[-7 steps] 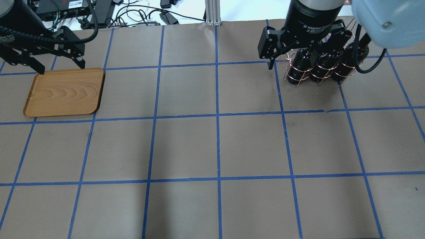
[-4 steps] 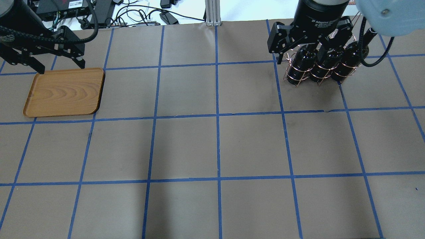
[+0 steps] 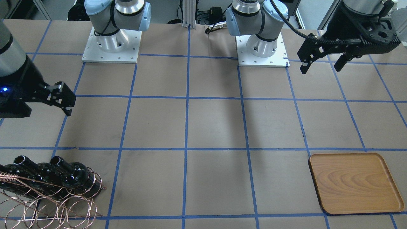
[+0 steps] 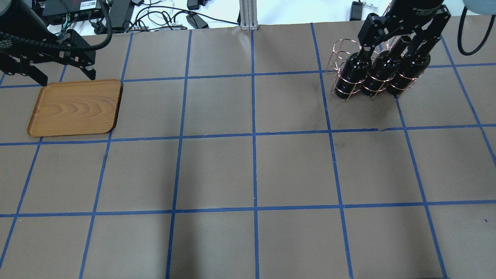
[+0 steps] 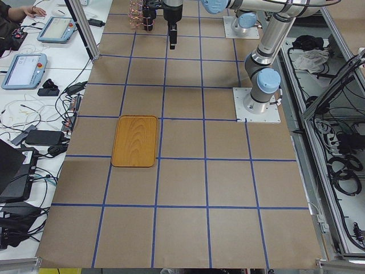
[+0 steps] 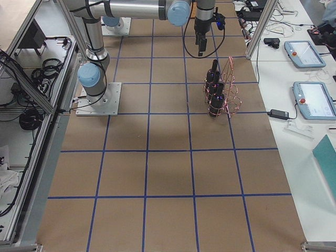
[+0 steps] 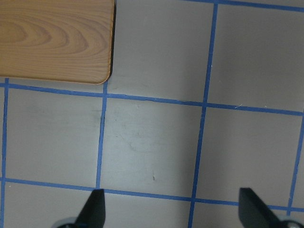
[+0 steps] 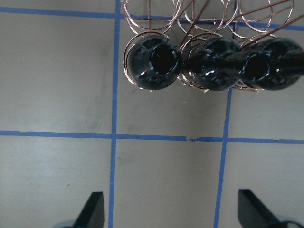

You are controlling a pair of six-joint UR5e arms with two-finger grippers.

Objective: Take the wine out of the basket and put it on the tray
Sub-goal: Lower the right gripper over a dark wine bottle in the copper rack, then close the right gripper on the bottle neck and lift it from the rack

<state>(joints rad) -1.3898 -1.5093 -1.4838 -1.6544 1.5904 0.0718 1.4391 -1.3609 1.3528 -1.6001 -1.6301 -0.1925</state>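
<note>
Three near-black wine bottles [image 4: 376, 75] stand necks up, side by side in the copper wire basket [image 4: 341, 48] at the table's far right. In the right wrist view I look down on their mouths [image 8: 154, 59] and on the basket's loops [image 8: 156, 14]. My right gripper [image 4: 393, 46] hangs open and empty short of the bottles and touches none; its fingertips [image 8: 95, 209] show in the wrist view. The wooden tray [image 4: 75, 108] lies empty at the far left. My left gripper [image 4: 66, 76] is open and empty, short of the tray. The tray's corner [image 7: 52, 38] shows in the left wrist view.
Brown paper with a blue tape grid covers the table [image 4: 252, 170]. Cables and electronics [image 4: 155, 15] and an aluminium post [image 4: 248, 15] lie beyond the far edge. The two arm bases [image 3: 111, 41] [image 3: 262, 47] stand on the robot's side. Teach pendants [image 6: 302, 52] lie on a side bench.
My right gripper has moved right and towards the far edge, to short of the bottles, still open. The left gripper has hardly moved.
</note>
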